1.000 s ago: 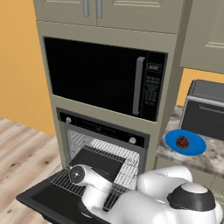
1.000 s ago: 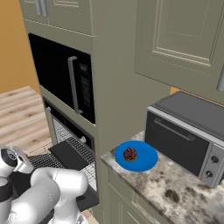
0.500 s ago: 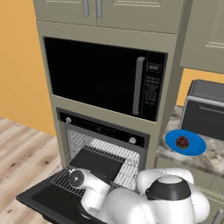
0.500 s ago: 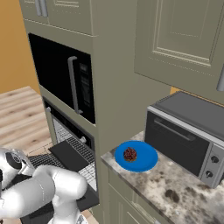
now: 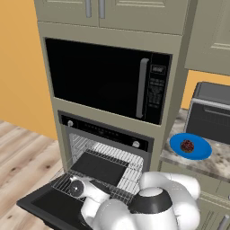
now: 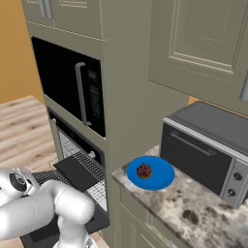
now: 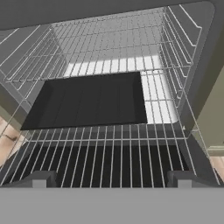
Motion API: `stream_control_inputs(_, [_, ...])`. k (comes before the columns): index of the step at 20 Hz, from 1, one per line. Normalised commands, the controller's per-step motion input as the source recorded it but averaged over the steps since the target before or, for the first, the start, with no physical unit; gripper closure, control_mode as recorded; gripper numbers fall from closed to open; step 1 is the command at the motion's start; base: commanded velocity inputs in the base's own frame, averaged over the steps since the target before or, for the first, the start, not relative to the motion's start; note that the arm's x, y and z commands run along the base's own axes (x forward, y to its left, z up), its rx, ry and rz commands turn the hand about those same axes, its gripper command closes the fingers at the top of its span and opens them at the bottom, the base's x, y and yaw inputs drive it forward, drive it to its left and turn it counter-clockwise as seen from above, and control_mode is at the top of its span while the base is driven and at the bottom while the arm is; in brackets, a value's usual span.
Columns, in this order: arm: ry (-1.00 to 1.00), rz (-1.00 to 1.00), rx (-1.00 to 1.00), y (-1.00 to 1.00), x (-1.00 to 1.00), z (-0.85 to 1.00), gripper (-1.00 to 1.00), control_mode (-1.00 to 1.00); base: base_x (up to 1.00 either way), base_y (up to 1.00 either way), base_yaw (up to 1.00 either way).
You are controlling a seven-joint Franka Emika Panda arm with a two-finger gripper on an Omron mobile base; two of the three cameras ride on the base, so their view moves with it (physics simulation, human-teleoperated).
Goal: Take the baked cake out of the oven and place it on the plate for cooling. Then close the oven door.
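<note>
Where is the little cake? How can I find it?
Look at the speckled stone counter to the right of the tall cabinet that holds the black ovens. On it, beside the silver toaster oven, lies a bright blue plate. The cake is the small dark brown lump with reddish specks sitting on it.

We see big black microwave [image 5: 105, 83] up top, vertical handle [image 5: 142, 87] near its right edge, keypad beside that. Beige cabinets [image 5: 112, 9] above. Silver toaster oven [image 6: 208, 150] sits on speckled stone counter [image 6: 193, 213], knobs at its right end. Orange wall [image 5: 20, 67] left of us, light wood floor [image 5: 22, 157] below. Dark flat tray [image 7: 87, 103] lies on wire rack [image 7: 109, 153].
</note>
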Motion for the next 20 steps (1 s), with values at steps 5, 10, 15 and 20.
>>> stream_control_inputs(5, [0.0, 0.0, 0.0, 0.04, 0.09, -0.36, -1.0, -1.0, 0.0, 0.0, 0.0])
stream_control_inputs(10, [0.0, 0.0, 0.0, 0.02, 0.02, -0.32, -1.0, -1.0, 0.0, 0.0, 0.0])
stream_control_inputs(15, [0.0, 0.0, 0.0, 0.02, 0.0, -0.26, -1.0, -1.0, 0.0, 0.0, 0.0])
stream_control_inputs(20, [0.0, 0.0, 0.0, 0.08, 0.0, -0.23, -1.0, -1.0, 0.0, 0.0, 0.0])
